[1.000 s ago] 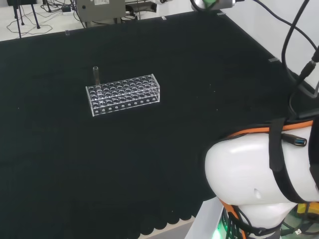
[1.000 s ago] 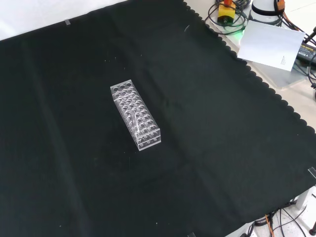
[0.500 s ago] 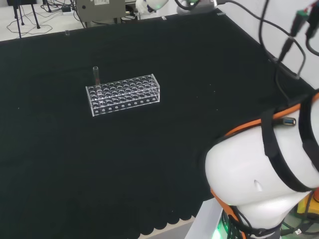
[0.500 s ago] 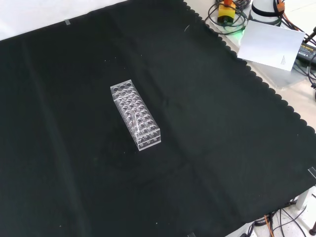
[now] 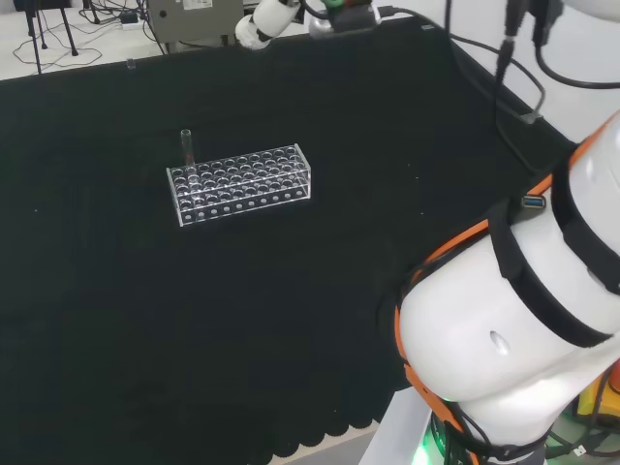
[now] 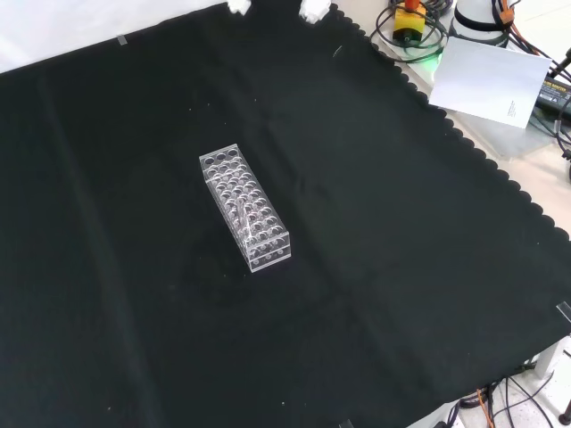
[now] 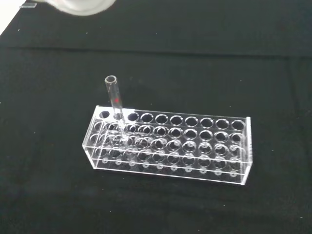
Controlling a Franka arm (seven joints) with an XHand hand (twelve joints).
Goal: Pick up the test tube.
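hand [image 6: 312,11] has entered the front view's top, well apart from test tube [image 7: 116,108]; fingers unclear.

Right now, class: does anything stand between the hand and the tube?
Nothing visible does. The tube stands upright in the rack, its top free above the holes; bare cloth lies between it and the hand.
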